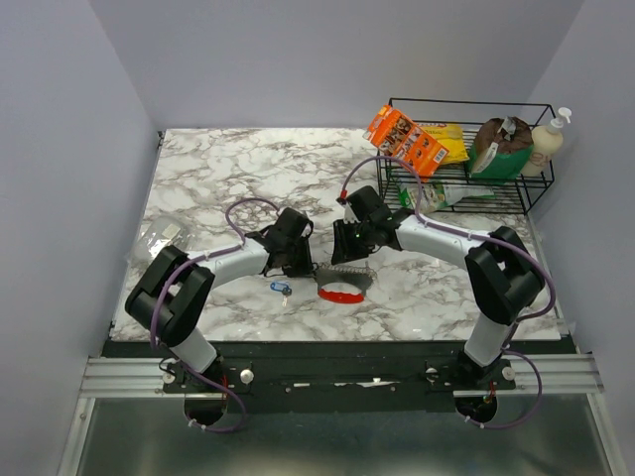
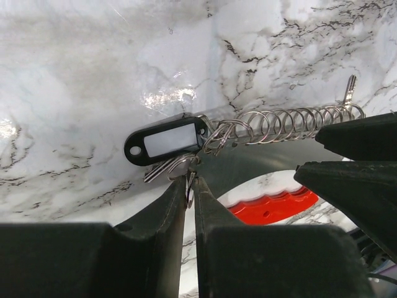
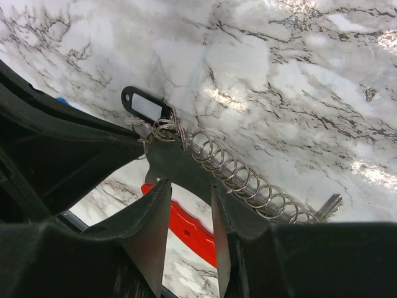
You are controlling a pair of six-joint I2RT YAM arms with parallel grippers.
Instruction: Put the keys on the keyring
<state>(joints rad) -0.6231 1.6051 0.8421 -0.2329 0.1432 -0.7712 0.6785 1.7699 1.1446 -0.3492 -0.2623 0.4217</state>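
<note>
While the right tool (image 3: 189, 189) hovers over the keyring (image 3: 248, 180), the left tool (image 2: 190, 184) pinches a tagged key (image 2: 164, 139) at its end. The blue key (image 1: 281, 289) lies apart, apparently unthreaded.

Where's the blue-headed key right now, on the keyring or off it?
Off. The blue-headed key lies on the marble table, apart from the keyring.
</note>
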